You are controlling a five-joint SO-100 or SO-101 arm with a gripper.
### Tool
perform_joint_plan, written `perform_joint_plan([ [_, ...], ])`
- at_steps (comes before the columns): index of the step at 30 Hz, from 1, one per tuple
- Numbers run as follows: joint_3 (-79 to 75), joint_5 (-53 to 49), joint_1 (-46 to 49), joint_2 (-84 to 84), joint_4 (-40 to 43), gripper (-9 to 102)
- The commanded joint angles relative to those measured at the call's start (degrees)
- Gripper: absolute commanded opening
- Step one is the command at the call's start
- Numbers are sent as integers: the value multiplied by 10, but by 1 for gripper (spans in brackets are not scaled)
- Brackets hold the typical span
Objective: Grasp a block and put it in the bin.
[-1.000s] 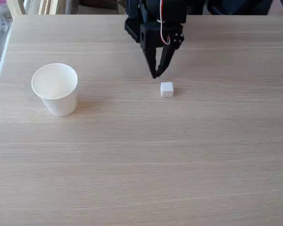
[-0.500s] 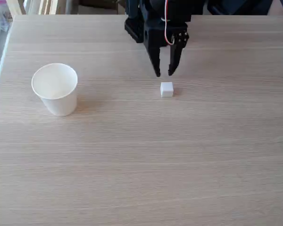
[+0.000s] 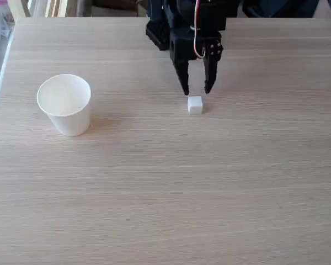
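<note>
The block (image 3: 195, 104), a tiny white cube, sits flat on the pale wood-grain counter (image 3: 209, 187) a little right of centre in the fixed view, nothing gripping it; right above and just behind it hangs the black gripper (image 3: 196, 90), pointing down, its two fingers (image 3: 183, 83) spread apart with a clear gap between them, and the tips stop just short of the cube's top edge, one to either side of it; whether either tip actually brushes the cube I cannot tell from here, though they look a hair clear. A red and white wire (image 3: 196, 33) runs down the front of the gripper's body; the rest of the arm rises out of sight past the far edge of the counter. The bin (image 3: 64, 105), a white paper cup with a rolled rim, stands upright well off to the left in the same view, mouth open upward, narrowing toward its base and throwing a soft shadow to its right; it is far from both the cube and the fingers; the inside looks plain white.
</note>
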Motion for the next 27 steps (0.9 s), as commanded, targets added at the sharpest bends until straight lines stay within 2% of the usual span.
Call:
perform_joint_plan([
  [1,-21,-5,6,-12,-13,25],
  [15,21,-29,18,-49,-93,25],
  [27,36,-29,14,-67,-122,25],
])
